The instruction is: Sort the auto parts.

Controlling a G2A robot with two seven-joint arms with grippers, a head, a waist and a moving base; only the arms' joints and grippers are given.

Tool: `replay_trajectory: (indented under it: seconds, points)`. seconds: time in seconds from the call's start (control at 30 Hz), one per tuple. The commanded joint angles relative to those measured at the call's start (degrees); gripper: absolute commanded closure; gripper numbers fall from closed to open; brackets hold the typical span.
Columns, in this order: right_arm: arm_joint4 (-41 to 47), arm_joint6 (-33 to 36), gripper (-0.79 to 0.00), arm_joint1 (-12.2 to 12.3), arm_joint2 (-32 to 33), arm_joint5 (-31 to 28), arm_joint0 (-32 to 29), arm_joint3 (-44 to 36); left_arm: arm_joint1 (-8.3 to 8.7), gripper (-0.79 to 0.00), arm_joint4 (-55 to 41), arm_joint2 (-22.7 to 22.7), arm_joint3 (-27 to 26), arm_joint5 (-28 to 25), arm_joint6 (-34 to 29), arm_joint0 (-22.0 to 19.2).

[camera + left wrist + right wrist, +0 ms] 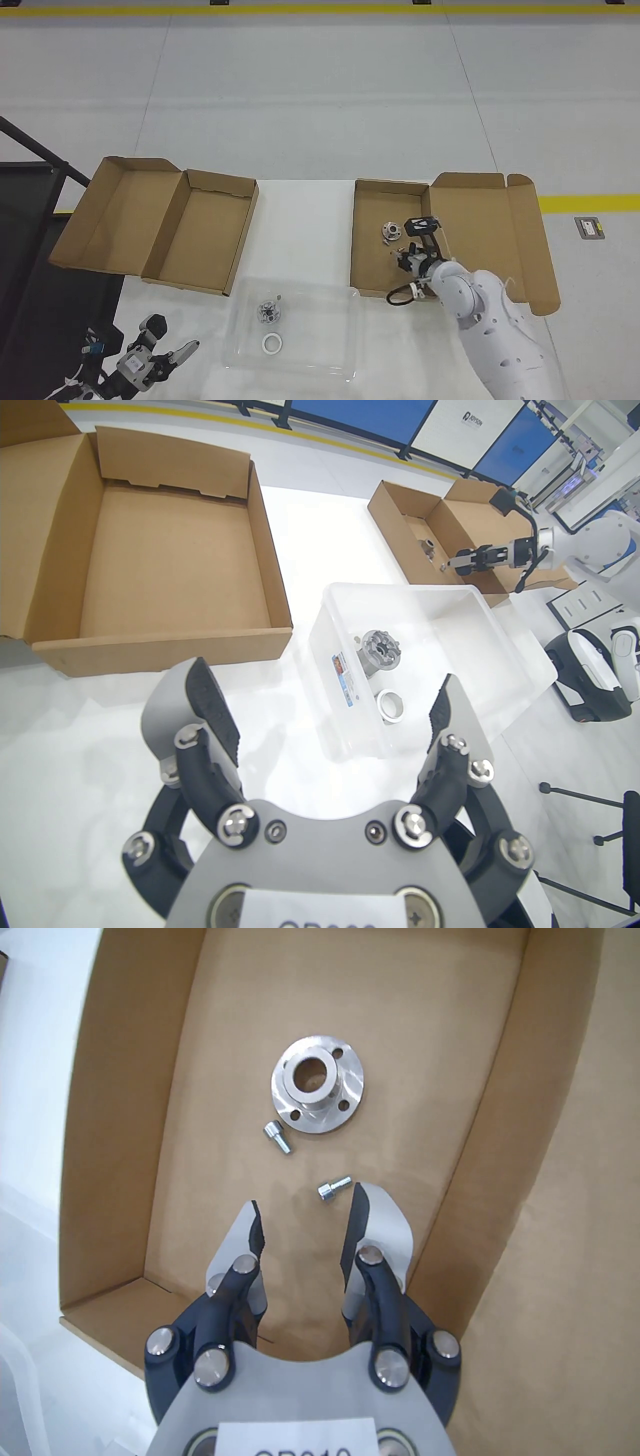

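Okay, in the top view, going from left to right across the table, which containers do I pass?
empty cardboard box → clear plastic bin → cardboard box with parts

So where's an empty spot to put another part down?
The left box has a wholly bare floor. The white table between the two boxes is bare too, as is the clear tub on its side nearer the right box, away from the gear and ring. Crowded: by the right gripper, a flange and two bolts.
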Motion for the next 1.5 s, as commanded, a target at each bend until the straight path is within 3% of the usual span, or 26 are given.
replay_trajectory:
  seconds: [0.0,0.1,0.27,0.47,0.63,0.8,1.1,1.17,1.3,1.47]
  points:
    - [0.10,-2.79,-0.585,0.23,0.54,-0.92,-3.20,-5.30,-0.02,-0.785,0.04,0.08,-0.39,0.29,0.22,-0.06]
    - [0.15,-8.59,-0.785,0.60,1.42,-3.63,-8.37,-12.32,0.02,-0.785,1.24,-0.80,-2.45,-0.36,1.70,0.75]
    - [0.60,-19.12,-0.785,1.25,1.79,-14.29,-15.75,-20.90,0.10,-0.785,6.46,-2.66,-8.74,-1.32,3.14,3.51]
    - [-1.82,-26.67,-0.785,2.26,2.43,-26.62,-21.51,-26.93,0.53,-0.785,17.03,-1.35,-19.29,-3.00,-2.00,4.73]
    - [-5.00,-31.68,-0.785,3.33,4.03,-36.53,-26.50,-30.71,0.89,-0.785,28.06,4.71,-24.14,-3.16,-7.09,2.69]
    - [-7.27,-34.32,-0.785,4.80,6.44,-51.32,-30.66,-32.48,0.93,-0.785,38.18,13.96,-25.59,0.05,-13.48,-1.67]
    - [-7.34,-34.25,-0.785,4.88,6.60,-51.84,-30.87,-32.48,0.91,-0.785,38.63,14.57,-25.69,0.41,-13.84,-1.98]
    - [-7.34,-34.25,-0.785,4.88,6.60,-51.84,-30.87,-32.48,0.83,-0.785,40.08,15.09,-25.08,3.20,-13.83,-2.36]
    - [-7.34,-34.25,-0.785,4.88,6.60,-51.84,-30.87,-32.48,0.55,-0.785,44.02,20.46,-23.19,6.87,-19.81,-5.48]
    - [-7.34,-34.25,-0.785,4.88,6.60,-51.84,-30.87,-32.48,-0.30,-0.785,41.60,28.11,-18.26,9.72,-29.25,-12.72]
